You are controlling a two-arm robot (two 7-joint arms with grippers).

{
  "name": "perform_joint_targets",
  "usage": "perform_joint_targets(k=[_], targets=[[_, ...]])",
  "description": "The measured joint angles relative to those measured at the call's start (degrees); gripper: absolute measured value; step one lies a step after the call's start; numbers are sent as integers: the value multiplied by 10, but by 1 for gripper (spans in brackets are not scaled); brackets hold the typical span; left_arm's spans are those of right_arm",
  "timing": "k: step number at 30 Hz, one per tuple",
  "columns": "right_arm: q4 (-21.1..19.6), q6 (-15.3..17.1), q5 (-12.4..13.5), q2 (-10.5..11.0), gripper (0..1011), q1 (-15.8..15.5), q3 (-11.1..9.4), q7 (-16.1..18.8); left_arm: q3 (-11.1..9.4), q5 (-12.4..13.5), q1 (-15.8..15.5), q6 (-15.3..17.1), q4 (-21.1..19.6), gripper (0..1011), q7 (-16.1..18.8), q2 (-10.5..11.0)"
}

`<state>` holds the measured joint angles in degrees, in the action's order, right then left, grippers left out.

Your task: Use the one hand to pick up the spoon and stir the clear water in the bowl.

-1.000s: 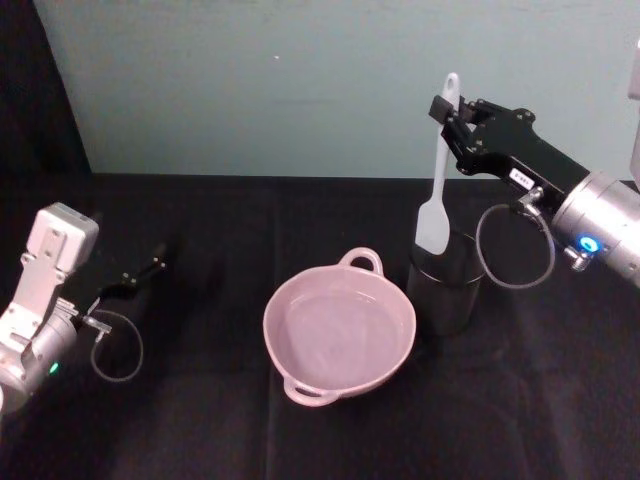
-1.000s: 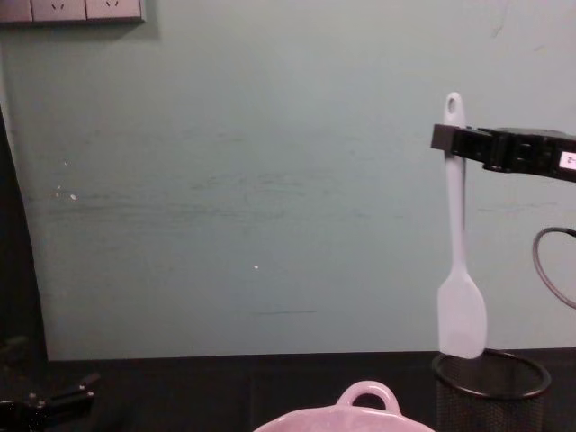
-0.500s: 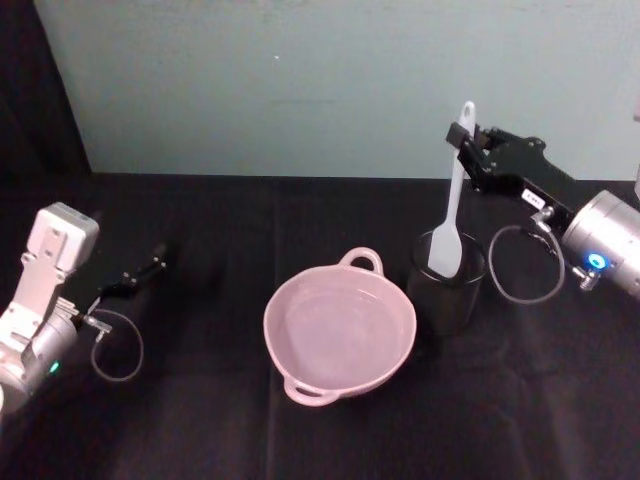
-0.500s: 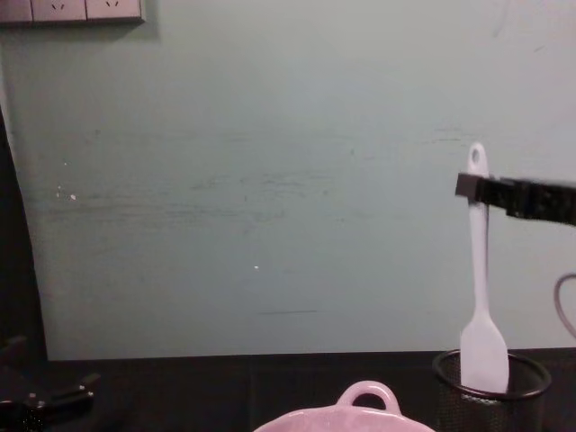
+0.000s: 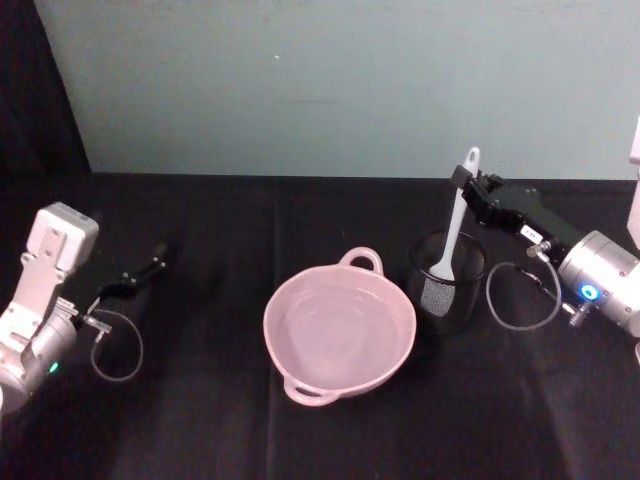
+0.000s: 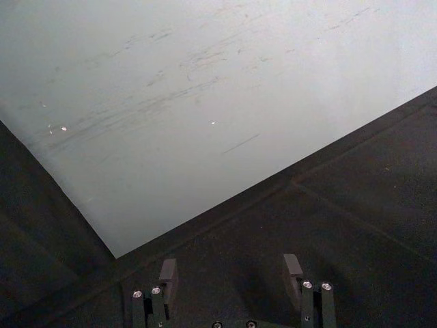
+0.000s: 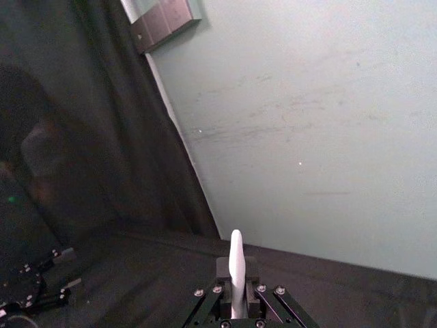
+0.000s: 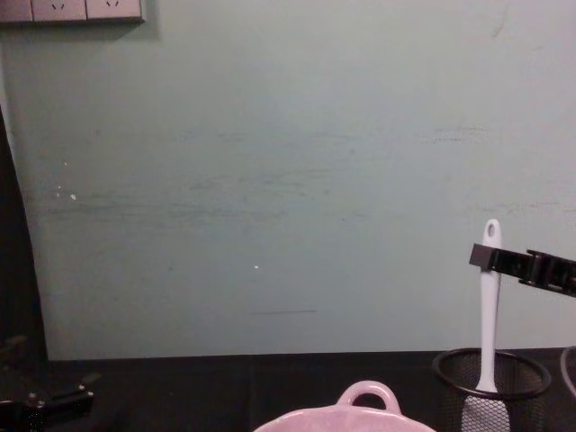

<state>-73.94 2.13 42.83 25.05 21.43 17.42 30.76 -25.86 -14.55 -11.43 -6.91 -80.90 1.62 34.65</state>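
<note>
Nearest to me, the bowl (image 5: pixel 339 331) sat with its water still, as far as I could judge. Beside it, the spoon (image 5: pixel 453 230) stood with its blade down in the mesh cup (image 5: pixel 447 282), my right gripper (image 5: pixel 467 182) pinching the handle near its top. Further left, my left gripper (image 6: pixel 232 277) rested spread apart. I judged the stirring was already over.

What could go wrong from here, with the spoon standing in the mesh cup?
1. The right end effector grips the spoon only near its handle top, so the blade could swing or slip.
2. The blade sits inside the mesh cup; a sideways pull might tip the cup toward the pink bowl beside it.
</note>
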Motion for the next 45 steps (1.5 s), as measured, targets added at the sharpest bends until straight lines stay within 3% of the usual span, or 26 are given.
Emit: perform_joint_targets(k=[13,24,30,31,32,45], targets=[[30,12,57,-9,114,-2,-4,6,0,0,0,0,0,1005,0,0],[38,15,73,-8,129,0,3,-2,0,0,0,0,0,1005,0,0],[48,15,75,-8,277,0,5,-14,0,0,0,0,0,1005,0,0],[50,15,75,-8,346,0,5,-14,0,0,0,0,0,1005,0,0],[52,14,75,-8,346,1,5,-15,0,0,0,0,0,1005,0,0],[71,18,66,-2,788,-2,7,-30,0,0,0,0,0,1005,0,0]])
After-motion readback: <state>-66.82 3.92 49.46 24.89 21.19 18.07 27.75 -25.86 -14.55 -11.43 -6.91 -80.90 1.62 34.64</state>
